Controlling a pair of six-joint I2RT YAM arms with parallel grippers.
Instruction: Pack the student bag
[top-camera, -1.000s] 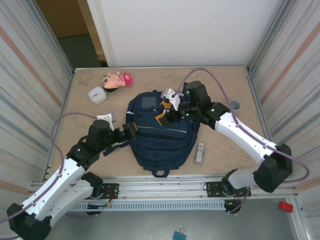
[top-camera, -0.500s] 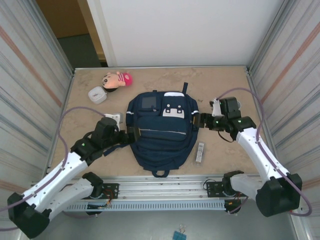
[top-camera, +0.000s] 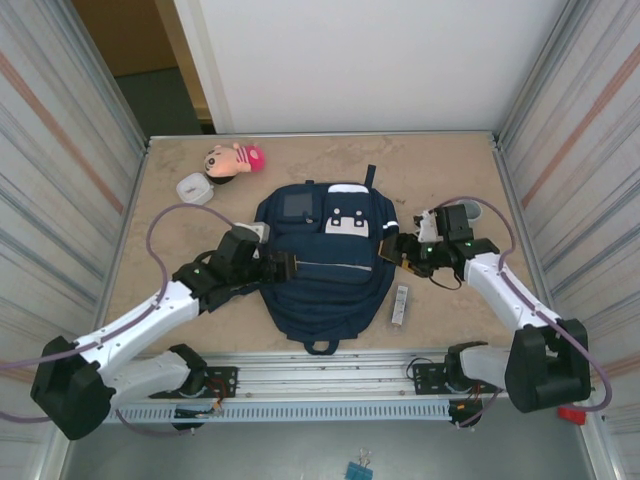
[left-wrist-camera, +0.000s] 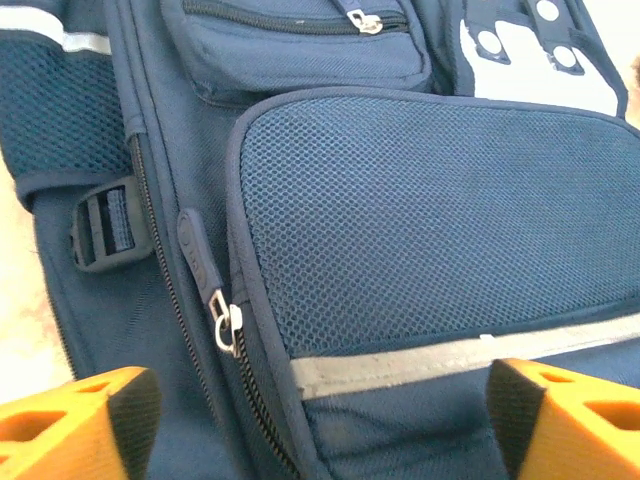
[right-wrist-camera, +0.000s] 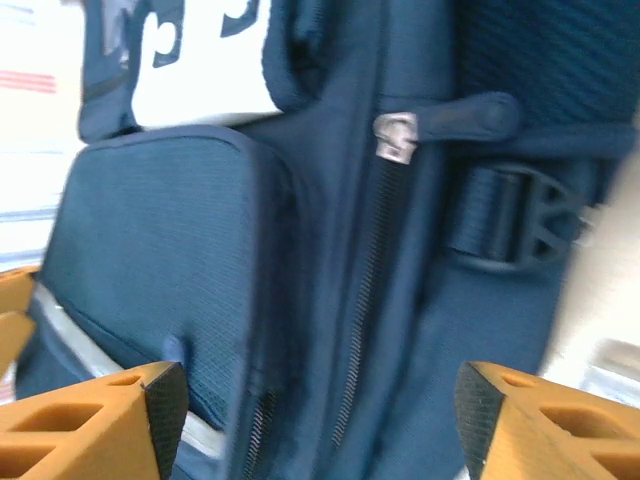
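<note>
Now both arms have closed in on the student bag (top-camera: 325, 270), flat at frame centre; left hand (top-camera: 283, 266) and right hand (top-camera: 392, 250), open and empty, flank it, likely for unzipping.

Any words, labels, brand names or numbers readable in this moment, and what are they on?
No text can be read in these pictures.
Bag: its white patch carries only dark shapes, no letters.
White stick on the table right of the bag: dark marks, too small to read.
</note>
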